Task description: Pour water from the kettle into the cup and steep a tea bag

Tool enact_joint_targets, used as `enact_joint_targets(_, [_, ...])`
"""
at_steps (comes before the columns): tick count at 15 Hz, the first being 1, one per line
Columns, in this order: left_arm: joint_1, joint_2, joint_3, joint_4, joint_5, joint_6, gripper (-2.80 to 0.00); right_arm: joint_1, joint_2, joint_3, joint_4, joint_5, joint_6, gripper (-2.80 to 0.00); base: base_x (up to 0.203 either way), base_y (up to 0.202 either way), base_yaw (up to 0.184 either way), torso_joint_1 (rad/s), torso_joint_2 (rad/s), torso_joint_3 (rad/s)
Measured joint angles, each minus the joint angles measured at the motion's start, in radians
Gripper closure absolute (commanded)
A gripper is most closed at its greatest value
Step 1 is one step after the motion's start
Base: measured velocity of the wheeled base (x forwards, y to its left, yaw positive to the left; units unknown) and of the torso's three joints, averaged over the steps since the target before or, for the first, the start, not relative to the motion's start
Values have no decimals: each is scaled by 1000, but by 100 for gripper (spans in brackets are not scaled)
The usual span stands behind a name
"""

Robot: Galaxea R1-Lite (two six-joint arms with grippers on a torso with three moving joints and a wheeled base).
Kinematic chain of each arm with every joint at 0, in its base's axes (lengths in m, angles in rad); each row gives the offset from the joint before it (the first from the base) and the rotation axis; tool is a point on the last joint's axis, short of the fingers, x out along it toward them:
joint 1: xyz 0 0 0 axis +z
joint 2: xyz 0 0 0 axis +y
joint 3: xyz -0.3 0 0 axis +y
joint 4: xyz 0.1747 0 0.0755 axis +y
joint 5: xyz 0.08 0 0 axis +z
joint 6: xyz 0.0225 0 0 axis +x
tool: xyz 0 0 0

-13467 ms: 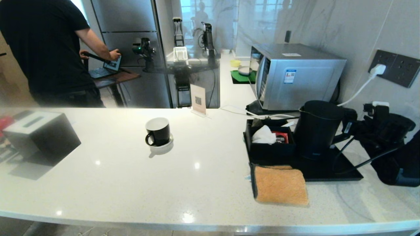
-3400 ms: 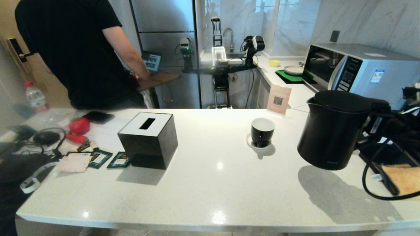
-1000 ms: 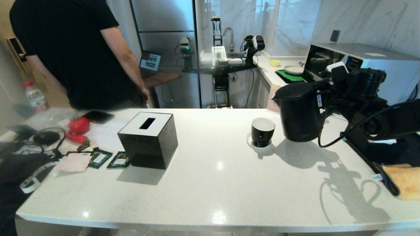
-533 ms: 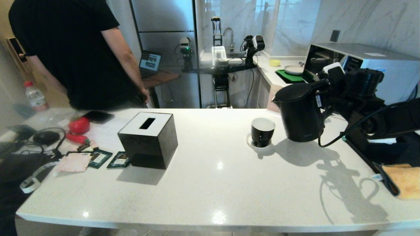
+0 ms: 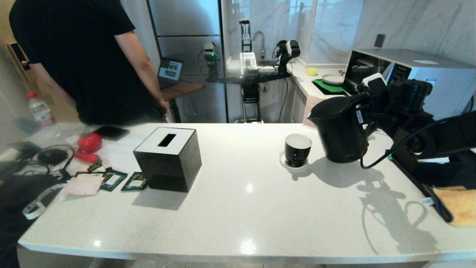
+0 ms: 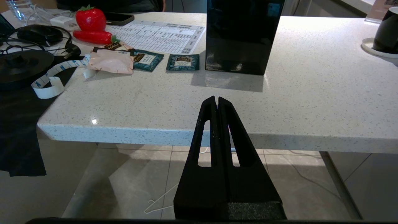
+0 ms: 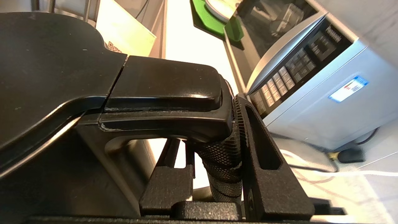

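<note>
The matte black kettle (image 5: 340, 130) hangs just right of the cup, tipped slightly with its spout toward it. My right gripper (image 5: 368, 111) is shut on the kettle's handle; in the right wrist view the kettle (image 7: 62, 77) fills the left of the frame and the gripper (image 7: 211, 124) clamps the mesh-wrapped grip. The black cup (image 5: 297, 149) stands on its white saucer (image 5: 293, 165), its inside white. No water shows. A pale square tea bag (image 5: 83, 184) lies far left on the counter. My left gripper (image 6: 217, 99) is shut and empty, in front of the counter's front edge.
A black cube tissue box (image 5: 167, 158) stands mid-counter, with dark green sachets (image 5: 135, 181) beside it. A person in black (image 5: 85, 59) stands behind the counter at left. Cables, a red strawberry toy (image 5: 90, 142) and a bottle clutter the far left. A microwave (image 5: 420, 78) stands behind my right arm.
The right gripper has lifted the kettle off its tray and tipped it a little toward the cup. Cup, tissue box and left gripper have stayed put.
</note>
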Motion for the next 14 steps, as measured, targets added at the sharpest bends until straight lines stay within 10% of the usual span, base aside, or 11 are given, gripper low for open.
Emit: enact_joint_targets(14, [0, 0, 0, 0, 0, 0, 0, 46, 1, -1, -41, 4, -204, 0, 0, 0, 0, 0, 0, 0])
